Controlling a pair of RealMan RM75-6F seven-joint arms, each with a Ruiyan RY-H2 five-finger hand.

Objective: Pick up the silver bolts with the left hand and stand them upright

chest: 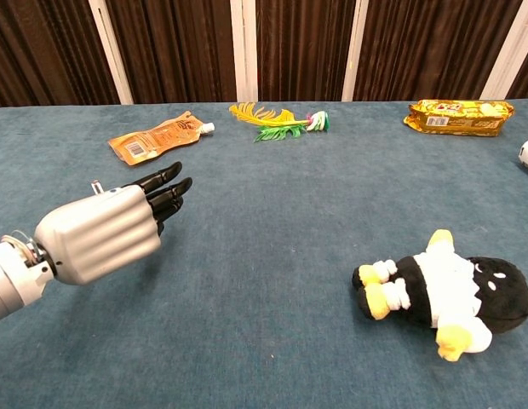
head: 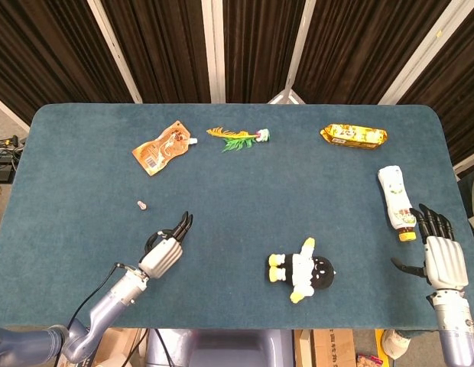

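Observation:
A small silver bolt [head: 141, 205] lies on the blue table [head: 237, 168], left of centre; in the chest view the bolt [chest: 97, 184] peeks out just behind my left hand. My left hand [head: 167, 246] hovers near the table's front edge, below and to the right of the bolt, its dark fingers stretched forward and holding nothing. In the chest view the left hand [chest: 111, 227] fills the left side. My right hand [head: 436, 252] hovers at the front right corner with fingers spread, empty.
An orange pouch [head: 160, 148] and a feathered toy [head: 238, 138] lie at the back, a golden snack pack [head: 353, 135] at the back right. A white bottle [head: 396, 202] lies by the right hand. A plush penguin [head: 304, 271] lies at front centre.

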